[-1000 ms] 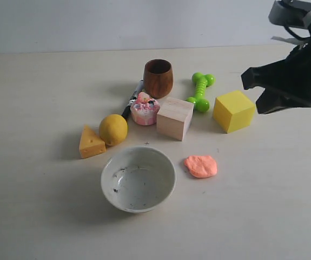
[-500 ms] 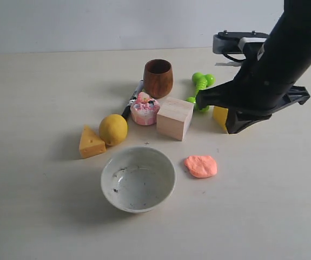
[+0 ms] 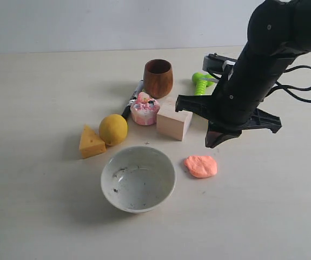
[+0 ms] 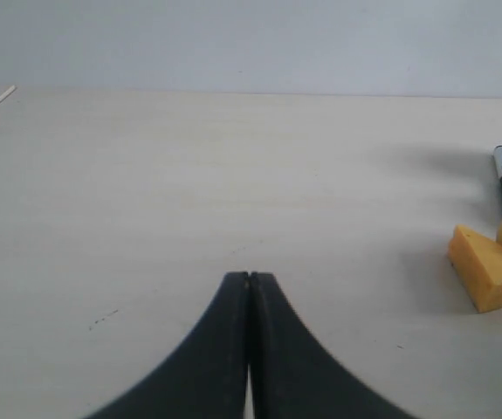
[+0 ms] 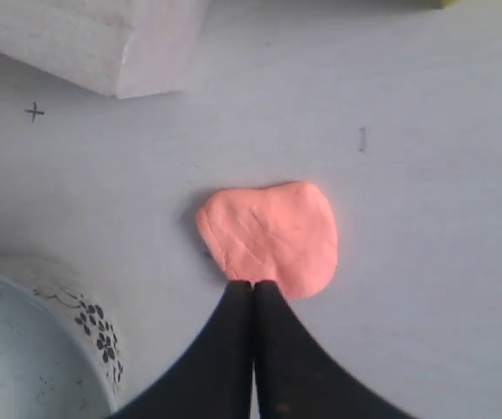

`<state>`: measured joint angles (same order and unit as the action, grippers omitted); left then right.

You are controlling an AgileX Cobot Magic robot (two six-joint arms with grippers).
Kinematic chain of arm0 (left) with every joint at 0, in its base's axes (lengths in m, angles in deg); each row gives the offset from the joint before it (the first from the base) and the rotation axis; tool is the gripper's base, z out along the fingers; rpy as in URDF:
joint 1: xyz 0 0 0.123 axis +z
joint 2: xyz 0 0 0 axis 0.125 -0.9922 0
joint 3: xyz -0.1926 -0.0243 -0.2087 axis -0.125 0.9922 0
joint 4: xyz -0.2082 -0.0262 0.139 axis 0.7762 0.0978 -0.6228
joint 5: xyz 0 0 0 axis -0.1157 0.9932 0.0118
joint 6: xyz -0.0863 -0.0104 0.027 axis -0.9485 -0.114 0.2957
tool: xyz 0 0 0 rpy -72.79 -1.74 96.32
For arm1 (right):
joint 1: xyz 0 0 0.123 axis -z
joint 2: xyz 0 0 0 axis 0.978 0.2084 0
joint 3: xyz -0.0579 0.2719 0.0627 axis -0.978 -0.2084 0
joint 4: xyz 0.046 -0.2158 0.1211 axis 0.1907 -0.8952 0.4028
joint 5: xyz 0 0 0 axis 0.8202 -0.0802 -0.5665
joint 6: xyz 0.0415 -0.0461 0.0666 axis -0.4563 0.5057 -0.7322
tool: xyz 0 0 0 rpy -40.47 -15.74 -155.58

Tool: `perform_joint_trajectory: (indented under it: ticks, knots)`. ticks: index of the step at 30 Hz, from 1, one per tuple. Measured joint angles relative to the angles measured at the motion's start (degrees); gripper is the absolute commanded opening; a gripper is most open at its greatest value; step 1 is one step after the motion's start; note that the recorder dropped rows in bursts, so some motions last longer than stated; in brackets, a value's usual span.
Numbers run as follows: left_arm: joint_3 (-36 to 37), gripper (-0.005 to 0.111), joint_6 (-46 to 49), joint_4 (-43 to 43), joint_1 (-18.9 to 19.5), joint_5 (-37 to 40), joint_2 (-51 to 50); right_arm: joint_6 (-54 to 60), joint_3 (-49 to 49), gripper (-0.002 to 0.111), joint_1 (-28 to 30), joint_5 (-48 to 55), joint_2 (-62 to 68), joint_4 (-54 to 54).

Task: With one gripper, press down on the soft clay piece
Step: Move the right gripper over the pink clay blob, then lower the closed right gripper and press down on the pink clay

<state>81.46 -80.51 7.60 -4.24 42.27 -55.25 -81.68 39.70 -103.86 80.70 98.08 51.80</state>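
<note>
The soft clay piece (image 3: 201, 166) is a flat salmon-orange blob lying on the table to the right of the white bowl. My right gripper (image 3: 211, 143) hangs just above and behind it, shut with nothing held. In the right wrist view the closed tips (image 5: 252, 284) overlap the near edge of the clay (image 5: 270, 234); I cannot tell whether they touch it. My left gripper (image 4: 249, 278) is shut over bare table and does not show in the exterior view.
A white bowl (image 3: 104, 179) sits left of the clay. Behind are a wooden block (image 3: 173, 119), cupcake toy (image 3: 144, 110), lemon (image 3: 113, 129), cheese wedge (image 3: 91, 142), wooden cup (image 3: 158, 77), marker (image 3: 134, 96) and green dumbbell (image 3: 199, 81). My right arm hides the yellow cube.
My right arm swung in from the right edge, leftward and down, to hang over the clay, and now covers the yellow cube. The objects have not moved.
</note>
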Motion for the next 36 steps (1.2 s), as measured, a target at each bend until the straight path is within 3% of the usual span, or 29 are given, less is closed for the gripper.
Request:
perform_joint_trajectory:
  ticks: [8, 15, 25, 36]
  knots:
    - [0.0, 0.0, 0.0, 0.0, 0.0, 0.0, 0.0, -3.5, 0.0, 0.001, -0.13, -2.62, 1.09, 2.95]
    - [0.0, 0.0, 0.0, 0.0, 0.0, 0.0, 0.0, -13.92, 0.0, 0.001, -3.9, -2.84, 1.09, -3.61]
    - [0.0, 0.0, 0.0, 0.0, 0.0, 0.0, 0.0, -21.52, 8.74, 0.001, -5.2, 5.8, 6.31, -7.64]
    - [0.0, 0.0, 0.0, 0.11, 0.0, 0.0, 0.0, -25.63, 9.1, 0.001, -7.52, 8.34, 7.91, -11.91]
